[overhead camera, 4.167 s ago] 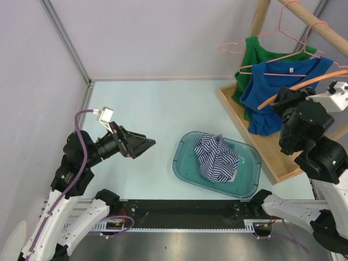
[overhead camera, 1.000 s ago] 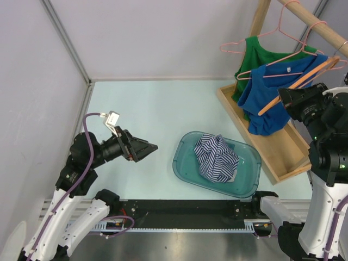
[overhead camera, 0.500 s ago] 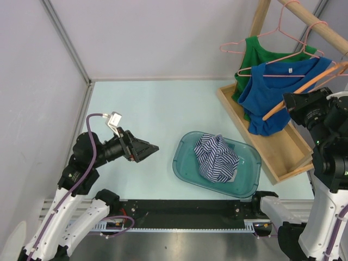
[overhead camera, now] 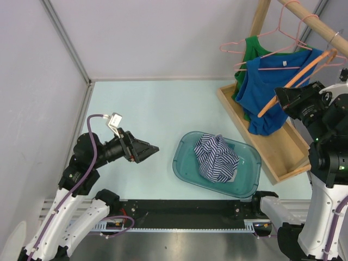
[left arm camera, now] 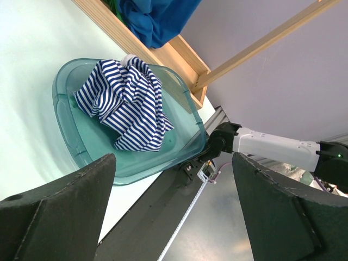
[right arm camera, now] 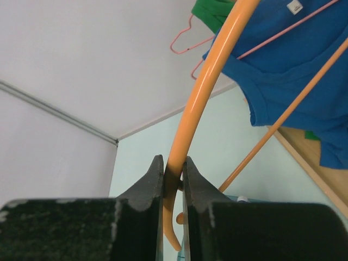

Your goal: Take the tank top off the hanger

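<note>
Gently now, with your right gripper [right arm camera: 173,163] pinching the orange hanger [overhead camera: 304,76], steer its hook onto the rod [overhead camera: 319,27] at one o'clock — left gripper [overhead camera: 152,147] waits, spread wide

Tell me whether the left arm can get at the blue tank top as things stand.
Probably not. The left gripper hovers open left of the teal basin; the blue tank top hangs at the far right, beyond the basin, where the right gripper is shut on the orange hanger.

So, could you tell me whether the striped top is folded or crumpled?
Crumpled: the striped top lies bunched in a heap inside the teal basin, no flat folds showing.
</note>
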Tool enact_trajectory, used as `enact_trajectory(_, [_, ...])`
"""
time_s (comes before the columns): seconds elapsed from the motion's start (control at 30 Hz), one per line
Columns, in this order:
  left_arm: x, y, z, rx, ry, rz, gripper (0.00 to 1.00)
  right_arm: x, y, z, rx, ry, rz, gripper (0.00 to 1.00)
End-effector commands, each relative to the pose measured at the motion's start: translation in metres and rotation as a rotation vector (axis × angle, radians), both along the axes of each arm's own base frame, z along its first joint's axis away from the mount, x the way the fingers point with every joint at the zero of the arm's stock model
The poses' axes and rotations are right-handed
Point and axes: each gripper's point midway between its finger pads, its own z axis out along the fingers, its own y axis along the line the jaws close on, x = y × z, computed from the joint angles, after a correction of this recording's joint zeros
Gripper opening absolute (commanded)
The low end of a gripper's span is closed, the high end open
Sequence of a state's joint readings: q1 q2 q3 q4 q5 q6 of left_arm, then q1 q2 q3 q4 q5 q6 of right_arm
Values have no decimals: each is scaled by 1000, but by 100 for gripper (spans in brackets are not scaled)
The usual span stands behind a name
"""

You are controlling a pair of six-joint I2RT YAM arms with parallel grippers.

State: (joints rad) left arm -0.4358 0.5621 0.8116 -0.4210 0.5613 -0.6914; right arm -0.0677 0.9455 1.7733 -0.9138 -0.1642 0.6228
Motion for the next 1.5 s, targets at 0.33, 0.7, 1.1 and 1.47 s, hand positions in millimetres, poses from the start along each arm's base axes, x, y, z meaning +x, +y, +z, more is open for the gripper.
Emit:
enact_trajectory(0.33, [-3,-2,5,-13,-30,-19,93,1,-2,-2,-152,-124,20,0])
enact_trajectory(0.7, [1,-5,3,-21,-11,-24,93,-4,-22,-17,-63,-3,-118,0])
enact_trajectory(1.1, [1,-5,3,-17,-8,-26,93,-9,-42,-42,61,34,-266,0])
enact_trajectory(1.47, [2,-8,6,-13,-6,-43,93,-1,-55,-28,18,-18,-324,0])
